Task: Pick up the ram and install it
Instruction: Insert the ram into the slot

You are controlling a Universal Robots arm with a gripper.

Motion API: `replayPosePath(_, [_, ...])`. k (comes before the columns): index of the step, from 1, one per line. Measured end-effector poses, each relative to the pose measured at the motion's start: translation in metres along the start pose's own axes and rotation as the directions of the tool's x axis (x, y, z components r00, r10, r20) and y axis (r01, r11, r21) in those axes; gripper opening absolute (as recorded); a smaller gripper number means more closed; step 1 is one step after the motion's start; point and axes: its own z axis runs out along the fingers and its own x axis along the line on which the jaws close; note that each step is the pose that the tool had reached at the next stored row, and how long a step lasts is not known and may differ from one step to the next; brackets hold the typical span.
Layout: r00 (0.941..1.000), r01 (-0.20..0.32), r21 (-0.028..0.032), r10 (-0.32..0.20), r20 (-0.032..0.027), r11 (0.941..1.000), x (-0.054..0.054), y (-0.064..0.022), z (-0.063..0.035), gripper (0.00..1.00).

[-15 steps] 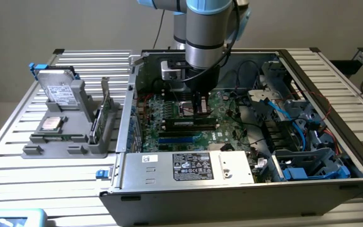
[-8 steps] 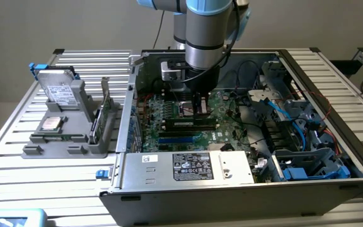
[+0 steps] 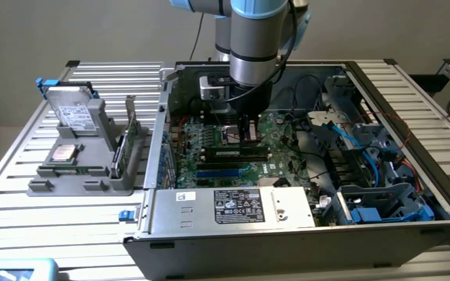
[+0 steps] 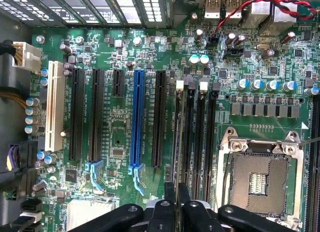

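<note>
Your gripper [image 3: 246,139] is down inside the open case [image 3: 287,252], over the motherboard [image 3: 209,140]. Its fingers are nearly together, clamped on the upper edge of the ram [image 3: 237,153].

In the exterior view the ram is a dark strip with a pale label. It stands on its long edge, with its flat faces upright, in the bank of memory slots. Its long axis runs across the board from the exterior view's left to its right, level with the board and in line with the slots. You cannot tell from either view whether it is pressed fully home.

In the wrist view you look straight down on the ram [image 4: 180,142]. It shows edge-on as a thin dark line leading away from the gripper [image 4: 177,194] along the memory slot farthest from the socket [image 4: 260,177]. It runs parallel to the blue slot [image 4: 136,122] and sits between that slot and the socket. The far end of the ram points toward the rear ports side of the motherboard [image 4: 115,137].

Outside the case, at the exterior view's left, a grey tray [image 3: 53,184] holds a drive [image 3: 72,111], a processor [image 3: 62,153] and an upright card [image 3: 131,134], all well apart from the gripper.
</note>
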Motion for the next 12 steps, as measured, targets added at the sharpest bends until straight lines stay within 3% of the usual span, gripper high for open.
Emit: replayPosePath(12, [0.9999,0.016,0.0012,-0.016,-0.0002,0.9999,0.0,0.0,-0.0005,0.14])
